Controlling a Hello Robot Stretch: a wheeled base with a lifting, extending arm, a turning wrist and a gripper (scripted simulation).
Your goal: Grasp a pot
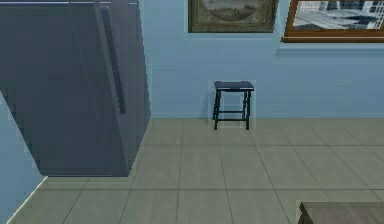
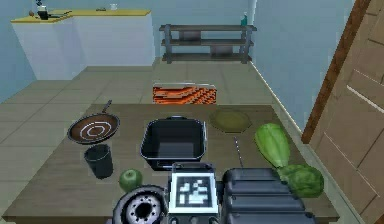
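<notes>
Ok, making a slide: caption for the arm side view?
Black pot on table, flanked by frying pan, cup and greens.

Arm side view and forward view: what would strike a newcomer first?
In the arm side view, a dark square pot sits in the middle of a table, with a round pan to its left and leafy greens to its right. In the forward view, a big grey fridge looms at the left and a small black stool stands by the blue wall.

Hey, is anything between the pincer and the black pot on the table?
Nothing visible blocks it. The deep black square metal pot stands on the brown wooden table beyond the pincer; only the round green apple lies close, by the pot's lower left corner in the arm side view.
</notes>
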